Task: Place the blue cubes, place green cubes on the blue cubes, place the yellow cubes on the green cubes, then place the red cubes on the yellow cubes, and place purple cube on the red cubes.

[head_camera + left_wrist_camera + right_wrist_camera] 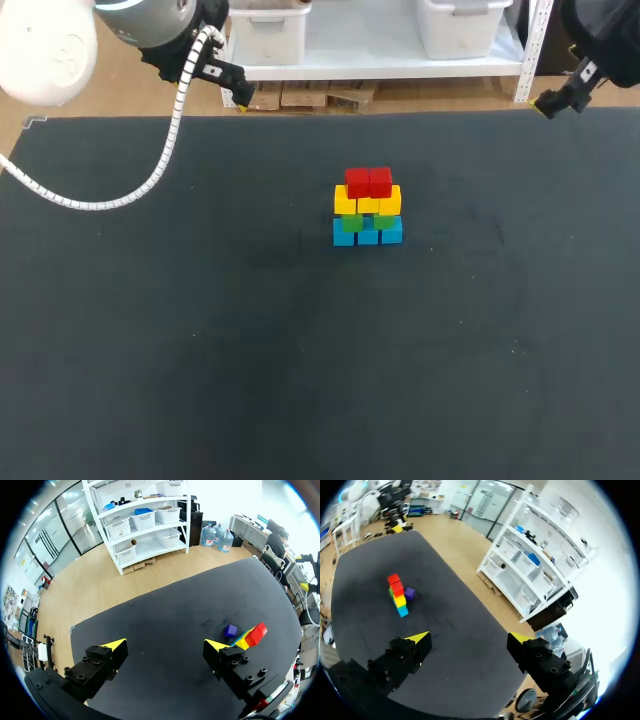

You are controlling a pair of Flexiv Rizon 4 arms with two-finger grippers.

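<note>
Standing stacked, red cubes [368, 183] top yellow cubes [367, 201], green cubes [352, 222] and blue cubes [367, 233]; the purple cube [230, 630] sits on the table [200, 350] just beside the base. Left gripper [165, 644] and right gripper [468, 637] hang released, the stack well ahead of each.

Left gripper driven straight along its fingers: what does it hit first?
Likely just the black table top: the open left gripper has nothing ahead of it. The stack of coloured cubes and the purple cube sit off beside one finger.
</note>
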